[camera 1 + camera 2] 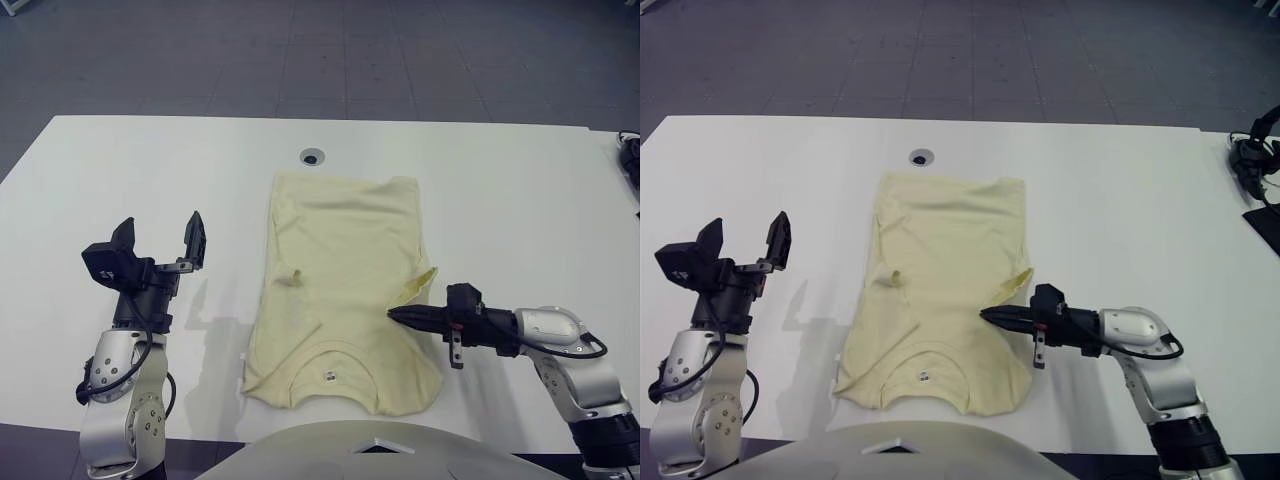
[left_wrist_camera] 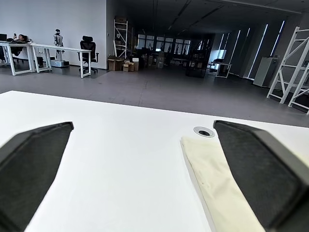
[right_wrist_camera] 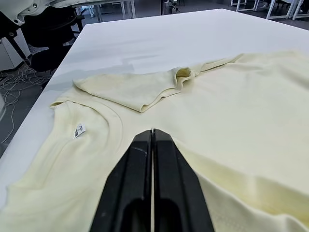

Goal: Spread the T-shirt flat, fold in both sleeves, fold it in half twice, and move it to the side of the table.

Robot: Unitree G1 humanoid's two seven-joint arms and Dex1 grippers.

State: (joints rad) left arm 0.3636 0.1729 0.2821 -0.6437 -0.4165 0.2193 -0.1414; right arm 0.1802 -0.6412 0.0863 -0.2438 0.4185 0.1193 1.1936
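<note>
1. Your shirt [image 1: 345, 250] lies flat mid-table [image 1: 150, 170], collar at 6 o'clock, hem at 12, left sleeve folded in, right sleeve still being folded.
2. Your left gripper [image 1: 161, 229] sits at the shirt's 9 o'clock, apart from it, fingers spread wide.
3. Your right gripper [image 1: 395, 314] has its fingers pressed together on the right sleeve, tip over the shirt's 4 o'clock edge.

We see bright, even light on the white table [image 1: 500, 200], seemingly from overhead; its surface looks almost washed out, yet without hard glare. The T-shirt [image 1: 340, 270] carries only faint, soft shading along its folds and under the tucked sleeve [image 3: 140, 89]. The floor [image 1: 300, 50] beyond is dimmer, and in the left wrist view the hall [image 2: 193, 53] behind lies dark.
</note>
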